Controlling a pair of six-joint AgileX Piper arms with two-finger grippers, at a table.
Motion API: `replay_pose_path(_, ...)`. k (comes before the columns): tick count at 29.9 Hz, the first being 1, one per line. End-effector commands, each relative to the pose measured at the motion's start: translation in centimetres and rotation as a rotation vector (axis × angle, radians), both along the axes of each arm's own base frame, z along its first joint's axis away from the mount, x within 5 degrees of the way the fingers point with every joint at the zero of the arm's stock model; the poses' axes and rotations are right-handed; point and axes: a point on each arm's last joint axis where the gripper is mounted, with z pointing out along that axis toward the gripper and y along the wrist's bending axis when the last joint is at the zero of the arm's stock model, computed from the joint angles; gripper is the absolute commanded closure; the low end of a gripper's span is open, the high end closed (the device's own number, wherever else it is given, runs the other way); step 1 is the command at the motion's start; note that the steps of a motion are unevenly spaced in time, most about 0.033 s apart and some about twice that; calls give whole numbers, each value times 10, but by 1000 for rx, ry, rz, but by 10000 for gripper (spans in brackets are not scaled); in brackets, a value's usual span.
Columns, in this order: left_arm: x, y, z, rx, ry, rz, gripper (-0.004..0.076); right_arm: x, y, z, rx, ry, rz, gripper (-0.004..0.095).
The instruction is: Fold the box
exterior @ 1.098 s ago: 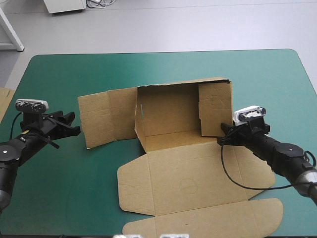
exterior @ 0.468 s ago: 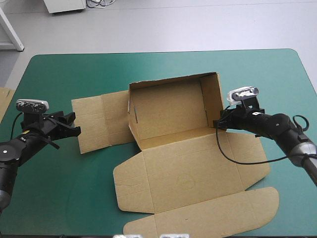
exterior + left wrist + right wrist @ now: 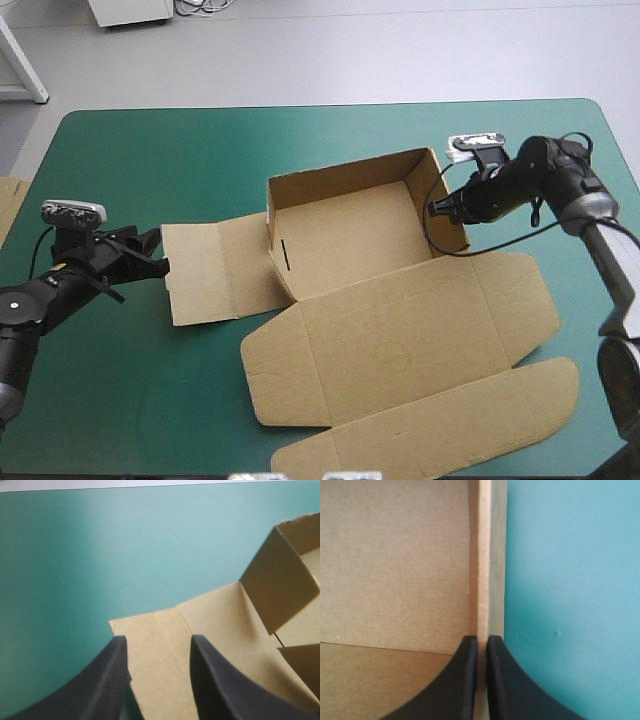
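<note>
Brown box (image 3: 345,235) sits mid-table on the teal-green cover (image 3: 150,140). I see its tray with three walls raised, at 12, 9 and 3 o'clock. Its lid (image 3: 400,345) lies flat, spreading toward 6 o'clock. A side flap (image 3: 215,270) lies flat at 9 o'clock from the tray. My right gripper (image 3: 432,209) is pinched on the top edge of the 3 o'clock wall, black fingers nearly meeting with the board between them. My left gripper (image 3: 160,263) has its fingers apart at the flap's outer edge, the flap's corner showing between them.

In the left wrist view, the box (image 3: 225,630) is largely cut off.
</note>
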Motion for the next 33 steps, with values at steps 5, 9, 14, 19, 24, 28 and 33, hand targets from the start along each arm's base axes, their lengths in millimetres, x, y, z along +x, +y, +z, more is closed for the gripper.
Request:
replay_pose_path(5, 0, -5, 16, -36, -56, -8, 431, 37, 1, 30, 9, 60, -51, 905)
replay_pose_path(9, 0, -6, 16, -53, -57, -10, 431, 53, -1, 20, -40, 78, -92, 905)
replay_pose_path(14, 2, -12, 16, -61, -53, -37, 431, 62, -2, -1, -63, 124, -101, 905)
replay_pose_path(19, 6, -13, 10, -72, -26, -51, 431, 64, 1, -6, -95, 127, -78, 905)
replay_pose_path(24, 9, -13, 7, -75, -11, -55, 431, 63, 8, -5, -114, 107, -13, 868)
replay_pose_path(28, 9, -13, 7, -76, -9, -55, 431, 65, 8, -3, -109, 82, -15, 632)
replay_pose_path(33, 9, -14, 6, -80, -7, -60, 431, 67, 9, -2, -105, 62, -20, 333)
